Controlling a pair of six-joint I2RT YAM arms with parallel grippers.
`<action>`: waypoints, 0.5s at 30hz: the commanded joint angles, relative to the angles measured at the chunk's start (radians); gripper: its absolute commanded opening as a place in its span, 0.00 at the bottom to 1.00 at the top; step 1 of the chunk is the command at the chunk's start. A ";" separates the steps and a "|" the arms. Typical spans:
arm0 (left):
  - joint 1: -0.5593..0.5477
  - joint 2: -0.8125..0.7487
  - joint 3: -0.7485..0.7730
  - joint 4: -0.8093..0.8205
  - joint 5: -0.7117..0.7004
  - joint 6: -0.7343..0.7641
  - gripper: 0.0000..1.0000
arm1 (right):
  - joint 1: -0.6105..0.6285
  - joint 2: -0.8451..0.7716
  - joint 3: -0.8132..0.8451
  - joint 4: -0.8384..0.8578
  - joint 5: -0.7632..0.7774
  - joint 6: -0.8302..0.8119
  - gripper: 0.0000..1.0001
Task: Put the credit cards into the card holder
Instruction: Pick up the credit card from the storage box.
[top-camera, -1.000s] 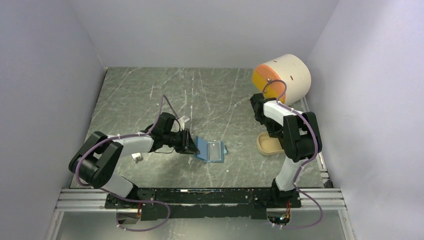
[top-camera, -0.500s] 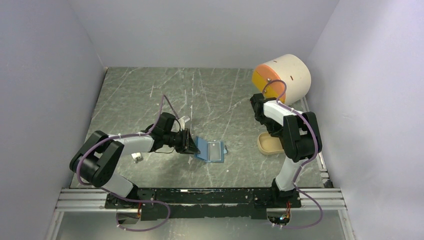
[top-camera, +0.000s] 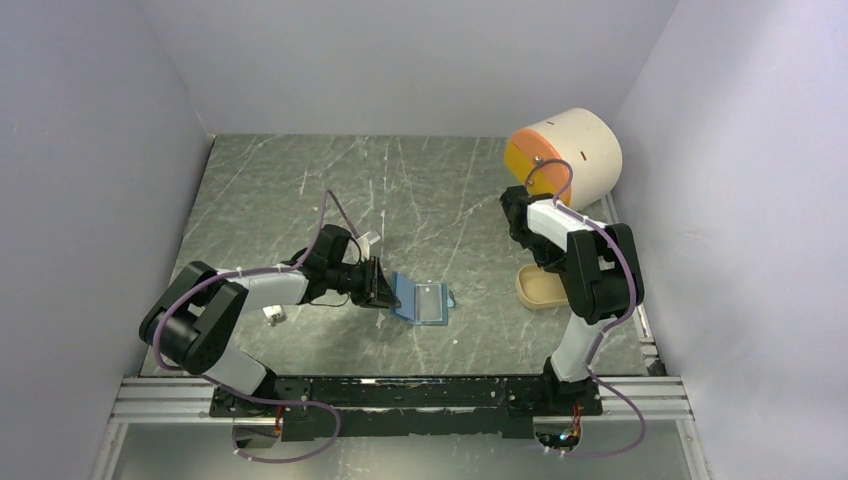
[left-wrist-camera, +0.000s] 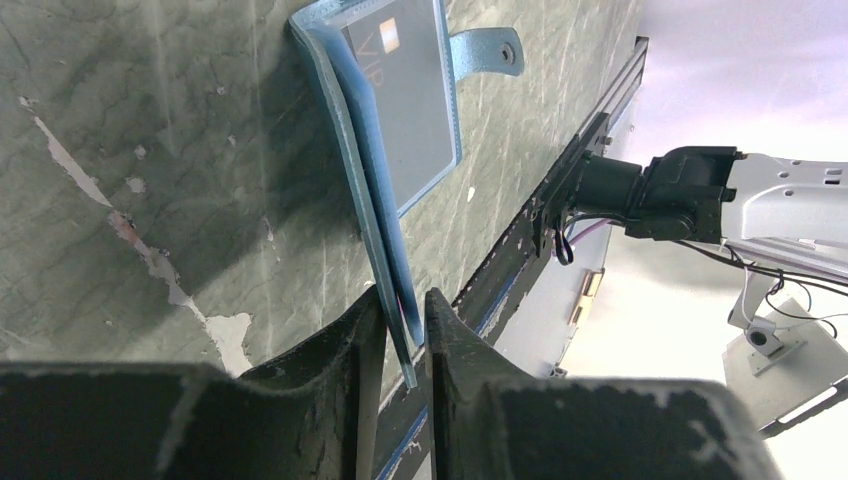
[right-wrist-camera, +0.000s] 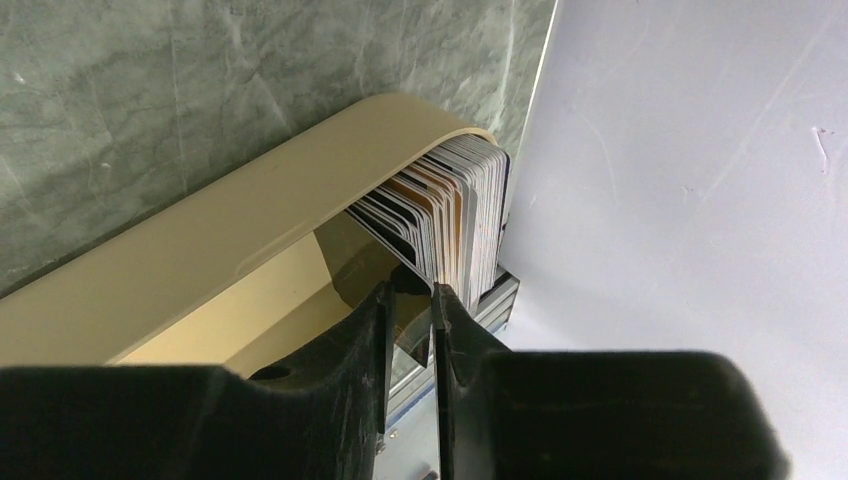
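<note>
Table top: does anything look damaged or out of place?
The table is scratched, with pale chipped patches near the left gripper, which pinches one flap of the open card holder. The credit cards stand bunched at one tray end. Nothing is spilled.

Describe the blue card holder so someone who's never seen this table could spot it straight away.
On the dark marbled table, look near the middle, just beyond the left claw. The card holder lies there, a flat blue wallet opened out, one flap pinched in that claw. It is the only blue thing; the tan tray and cream drum sit off to the right.
</note>
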 joint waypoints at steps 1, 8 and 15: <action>-0.008 0.015 -0.005 0.038 0.031 -0.004 0.26 | -0.015 -0.011 0.030 -0.010 0.026 0.020 0.20; -0.009 0.023 -0.002 0.041 0.035 -0.005 0.26 | 0.001 0.009 0.064 -0.045 0.003 0.045 0.16; -0.008 0.029 0.004 0.033 0.034 -0.002 0.26 | 0.015 0.022 0.076 -0.070 -0.070 0.067 0.09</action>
